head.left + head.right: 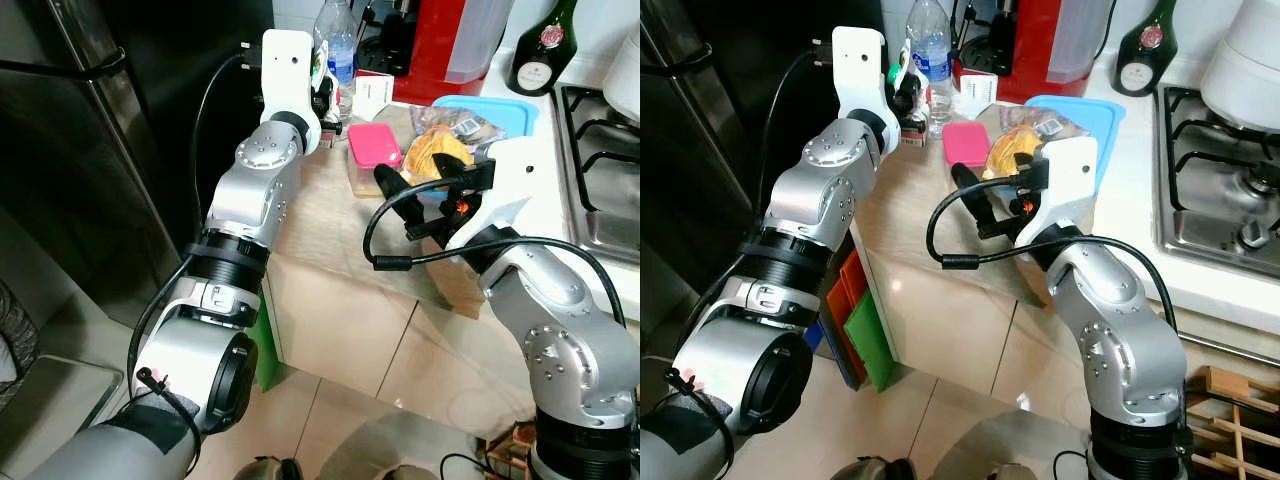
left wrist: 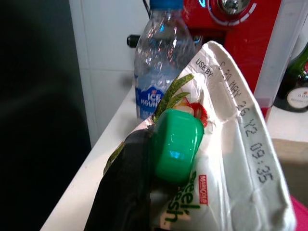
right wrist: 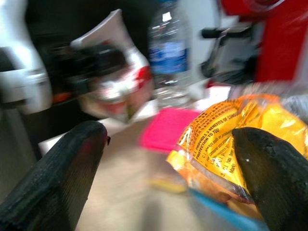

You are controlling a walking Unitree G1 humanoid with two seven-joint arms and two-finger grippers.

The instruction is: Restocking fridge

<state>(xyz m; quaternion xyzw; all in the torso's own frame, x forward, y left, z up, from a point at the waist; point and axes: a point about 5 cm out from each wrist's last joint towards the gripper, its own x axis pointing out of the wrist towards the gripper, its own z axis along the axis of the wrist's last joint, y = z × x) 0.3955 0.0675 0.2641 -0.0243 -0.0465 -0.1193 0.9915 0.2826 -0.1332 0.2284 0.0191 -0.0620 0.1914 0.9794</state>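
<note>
**Carton held, bag next**

Left gripper (image 2: 144, 187), upper center of frame, has its jaws clamped on the carton (image 2: 226, 159) above the tabletop (image 1: 330, 215). Right gripper (image 3: 168, 159), jaws apart, faces the orange bag (image 3: 231, 139) just ahead; that arm is nearer, 1 finger (image 3: 269, 168) already beside it.

carton (image 2: 226, 144): "MAY 26 Y2 09:35" | water bottle (image 2: 161, 67): "ICE MOUNTAIN"
</note>
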